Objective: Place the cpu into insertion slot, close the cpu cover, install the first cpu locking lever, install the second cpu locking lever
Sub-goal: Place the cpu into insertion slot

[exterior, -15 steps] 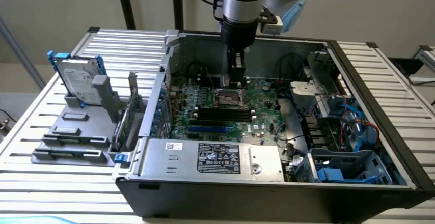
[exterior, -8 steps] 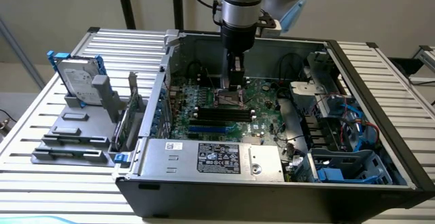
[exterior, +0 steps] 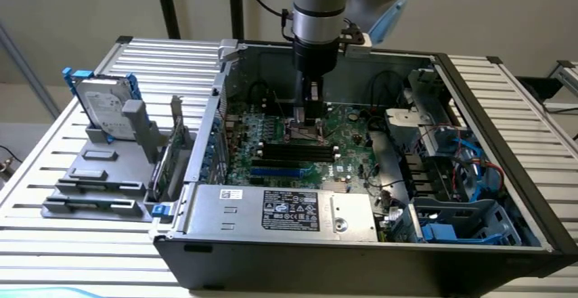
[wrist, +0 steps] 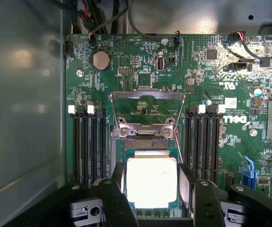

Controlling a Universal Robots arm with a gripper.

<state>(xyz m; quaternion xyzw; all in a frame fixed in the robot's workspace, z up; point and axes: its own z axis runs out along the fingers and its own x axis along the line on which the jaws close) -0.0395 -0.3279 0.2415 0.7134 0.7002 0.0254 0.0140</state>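
The cpu (wrist: 151, 182), a pale square chip, is held flat just above the insertion slot (wrist: 118, 158), with the black socket and its silvery rim beneath it. My gripper (wrist: 152, 174) holds the chip over the socket. Its black fingers (wrist: 113, 189) grip the chip on either side. The cpu cover (wrist: 145, 96), a silvery window frame, is tipped up behind the socket, and a thin lever rod (wrist: 177, 142) leans beside it. In the exterior view the gripper (exterior: 307, 118) reaches down into the case onto the insertion slot (exterior: 302, 134).
Black memory slots (wrist: 89, 146) flank the socket on both sides. The grey power supply box (exterior: 280, 210) sits at the case's near wall. A blue drive cage (exterior: 461, 223) and cables are at the exterior view's right, and a hard drive (exterior: 104, 108) stands outside at its left.
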